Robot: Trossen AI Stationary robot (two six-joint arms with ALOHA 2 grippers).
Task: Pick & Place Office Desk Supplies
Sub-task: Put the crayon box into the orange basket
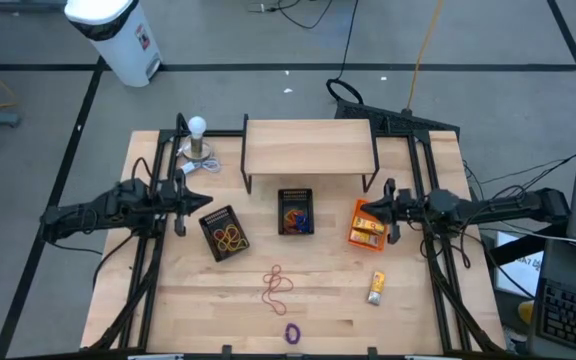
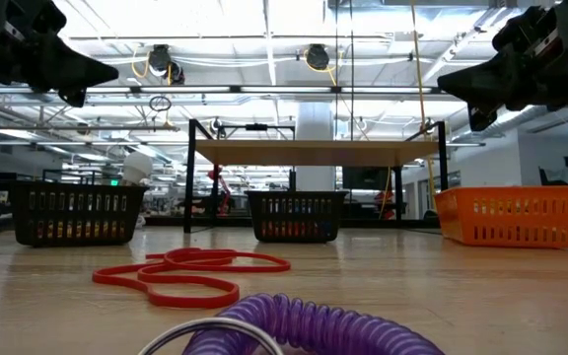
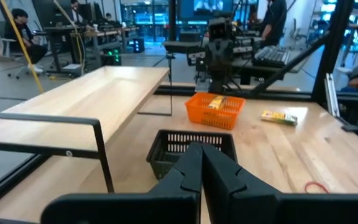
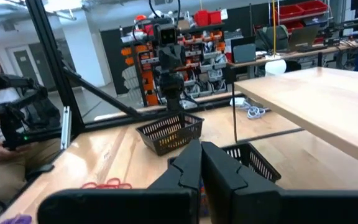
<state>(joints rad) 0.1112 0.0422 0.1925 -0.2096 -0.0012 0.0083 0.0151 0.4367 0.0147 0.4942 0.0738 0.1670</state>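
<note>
Two dark robot arms reach inward from the table's left and right sides, raised above it. The left gripper (image 1: 206,198) and right gripper (image 1: 365,208) have fingers pressed together, empty.

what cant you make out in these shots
- Middle black mesh bin: high view, contents too small to name; low view, mesh wall hides them.
- Purple coil: low view, blurred and cut off by the bottom edge.
- Yellow packet: high view, label too small to read.
- Orange bin: low view, wall hides what's inside.
</note>
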